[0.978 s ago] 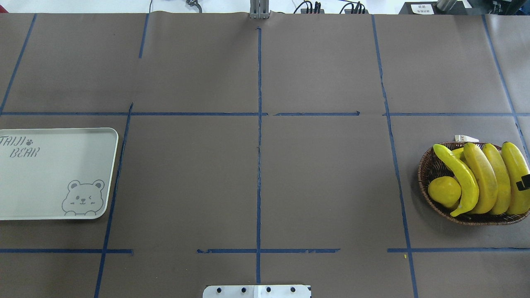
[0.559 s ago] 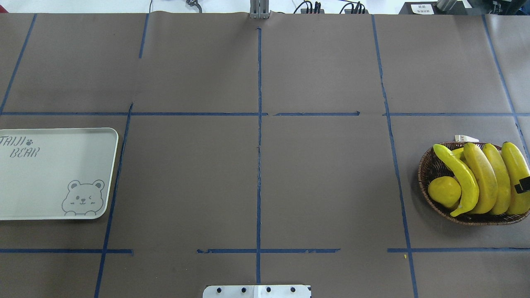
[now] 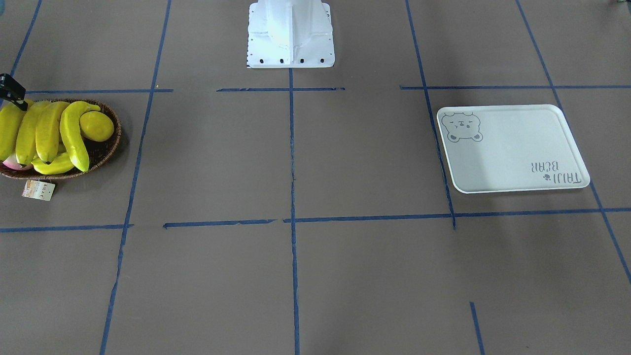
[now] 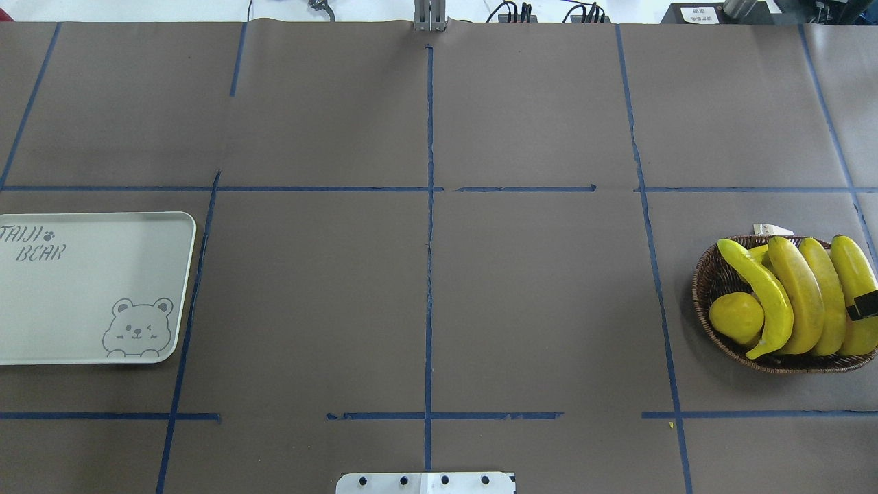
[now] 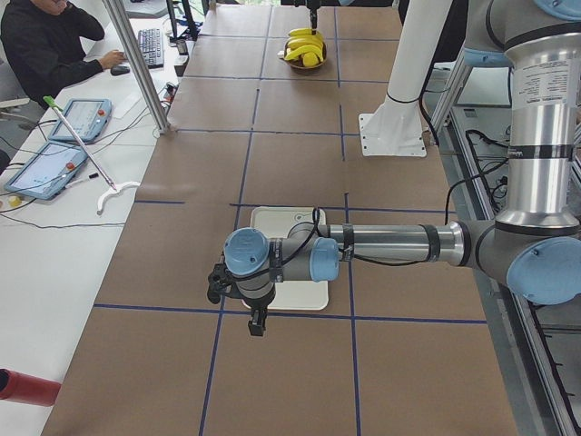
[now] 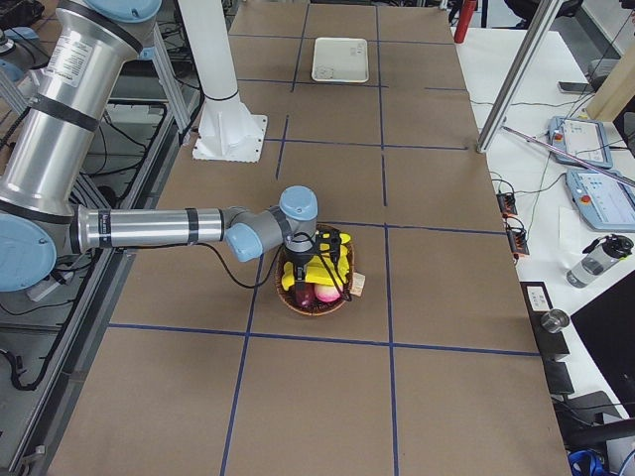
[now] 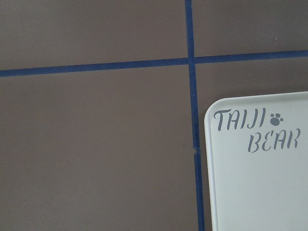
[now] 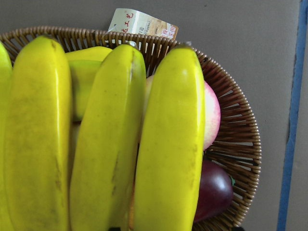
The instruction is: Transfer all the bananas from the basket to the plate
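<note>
Glossy, stiff, probably light, slippery bananas [image 4: 796, 295]; best pinched mid-length; right end effector [image 4: 863, 307] mostly open, closing.

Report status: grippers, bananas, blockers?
Right gripper over basket, jaws mostly open, closing; left gripper by plate, unclear. Five bananas in basket, plate bare. Lemon beside them, nothing on top.

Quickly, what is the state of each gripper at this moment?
Left gripper: cannot be told; it shows only in the side view, near the plate.
Right gripper: mostly open, closing; it hangs above the bananas, mostly out of frame.
</note>
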`<state>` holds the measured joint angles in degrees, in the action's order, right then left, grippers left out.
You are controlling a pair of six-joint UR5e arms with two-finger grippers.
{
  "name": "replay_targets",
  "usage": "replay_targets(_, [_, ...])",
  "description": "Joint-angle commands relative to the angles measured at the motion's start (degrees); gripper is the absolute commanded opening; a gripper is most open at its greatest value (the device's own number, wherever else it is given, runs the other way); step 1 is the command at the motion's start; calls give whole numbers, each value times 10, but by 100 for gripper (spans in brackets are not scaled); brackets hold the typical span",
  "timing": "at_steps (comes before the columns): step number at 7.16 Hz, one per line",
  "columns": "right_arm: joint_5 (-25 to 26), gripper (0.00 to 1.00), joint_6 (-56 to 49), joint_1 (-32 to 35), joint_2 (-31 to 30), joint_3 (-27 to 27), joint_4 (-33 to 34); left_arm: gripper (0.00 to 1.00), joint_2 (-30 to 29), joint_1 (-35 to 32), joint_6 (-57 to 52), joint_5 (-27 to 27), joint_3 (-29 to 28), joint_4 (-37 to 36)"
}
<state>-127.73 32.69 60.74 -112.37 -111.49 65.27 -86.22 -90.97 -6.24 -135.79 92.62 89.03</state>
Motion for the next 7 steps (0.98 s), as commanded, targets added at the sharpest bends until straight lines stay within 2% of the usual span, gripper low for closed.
replay_targets(1, [-1, 82, 0, 0, 2, 2, 0, 100, 0, 0, 0, 0, 0, 0])
replay_targets(3, [-2, 80, -2, 0, 2, 12, -2, 100, 0, 0, 0, 0, 0, 0])
replay_targets(5, [-4, 66, -2, 0, 2, 12, -2, 100, 0, 0, 0, 0, 0, 0])
replay_targets(7, [-6, 46, -2, 0, 2, 12, -3, 100, 0, 0, 0, 0, 1, 1])
